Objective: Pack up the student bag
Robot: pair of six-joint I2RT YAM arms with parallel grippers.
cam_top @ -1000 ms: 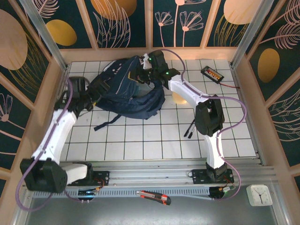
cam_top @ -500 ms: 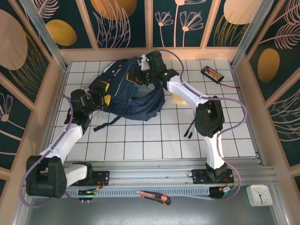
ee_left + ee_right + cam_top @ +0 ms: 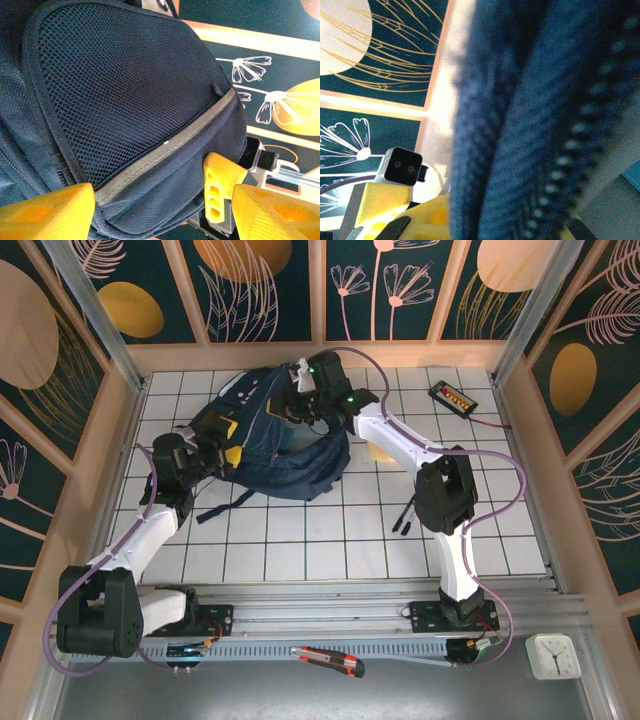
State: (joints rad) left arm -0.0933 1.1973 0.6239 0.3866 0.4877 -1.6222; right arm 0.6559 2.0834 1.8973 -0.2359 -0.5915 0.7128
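Top view, backpack [image 3: 275, 465]: far-left part of the tiled table [image 3: 330, 540]; contents hidden.
Top view, left gripper [image 3: 231, 440]: fingers open astride the backpack's left end.
Top view, right gripper [image 3: 297, 402]: at its far edge.
Top view, around: cutter [image 3: 330, 661] and clock [image 3: 553, 655] on the near ledge.
Left wrist, fingers [image 3: 45, 210]: wide apart astride the mesh-pocket corner.
Right wrist: blurred; fabric seemingly pinched tight.

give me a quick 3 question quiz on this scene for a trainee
1. True or false: the utility knife lies off the tiled table.
2. Fill in: the left gripper straddles the student bag next to a ____ panel.
3. Which gripper pinches fabric at the bag's far end? A) left gripper B) right gripper
Key: 1 true; 2 mesh; 3 B.
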